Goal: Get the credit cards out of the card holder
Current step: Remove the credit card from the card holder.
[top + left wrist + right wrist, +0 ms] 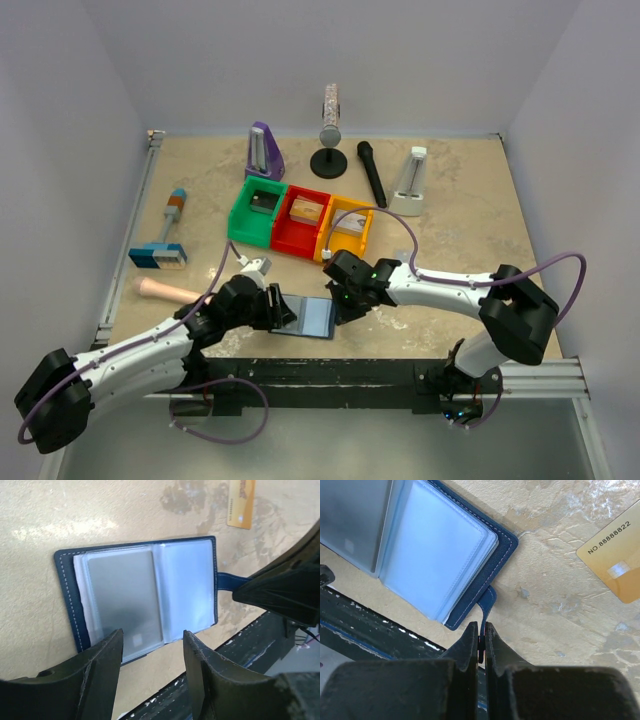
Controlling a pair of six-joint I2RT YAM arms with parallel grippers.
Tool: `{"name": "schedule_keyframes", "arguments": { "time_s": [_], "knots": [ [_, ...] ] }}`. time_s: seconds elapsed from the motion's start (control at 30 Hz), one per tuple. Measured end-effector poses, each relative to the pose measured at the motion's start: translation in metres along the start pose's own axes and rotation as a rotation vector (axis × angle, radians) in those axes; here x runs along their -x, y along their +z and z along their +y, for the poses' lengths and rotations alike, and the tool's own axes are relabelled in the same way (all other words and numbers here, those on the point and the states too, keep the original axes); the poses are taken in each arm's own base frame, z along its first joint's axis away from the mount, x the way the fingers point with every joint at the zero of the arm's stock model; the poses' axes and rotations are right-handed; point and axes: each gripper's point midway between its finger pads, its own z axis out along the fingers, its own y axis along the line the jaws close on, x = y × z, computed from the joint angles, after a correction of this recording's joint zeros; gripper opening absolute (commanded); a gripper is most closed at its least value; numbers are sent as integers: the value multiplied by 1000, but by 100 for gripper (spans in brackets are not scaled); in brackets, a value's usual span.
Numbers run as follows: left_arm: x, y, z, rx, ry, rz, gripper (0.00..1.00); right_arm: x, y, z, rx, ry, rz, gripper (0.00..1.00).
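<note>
Right claw (479, 632) pinching strap (487, 602) of card holder (445, 555), grey card (122, 600) hazy behind plastic

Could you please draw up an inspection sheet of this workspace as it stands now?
Surface: beige stone-patterned table, mottled.
Job's things: card holder lies open near the front edge, grey card in one sleeve; amber card out on the table.
Clutter: three coloured bins, purple metronome, white metronome, black microphone, microphone on stand, blue-and-white block.
Grippers: left gripper open over the holder; right gripper shut on its strap.
Cables: purple cables loop off both arms.
Surroundings: plain pale walls.
</note>
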Motion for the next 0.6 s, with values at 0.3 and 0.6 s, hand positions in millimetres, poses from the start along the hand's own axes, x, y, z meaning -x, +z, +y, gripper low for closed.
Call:
{"name": "schedule_keyframes", "arguments": {
  "time_s": [0.3,0.6],
  "knots": [
    [-3,1,12,53,-5,9,58,0,0,0,0,0,0,0],
    [-4,-1,17,75,-5,5,59,0,0,0,0,0,0,0]
  ]
}}
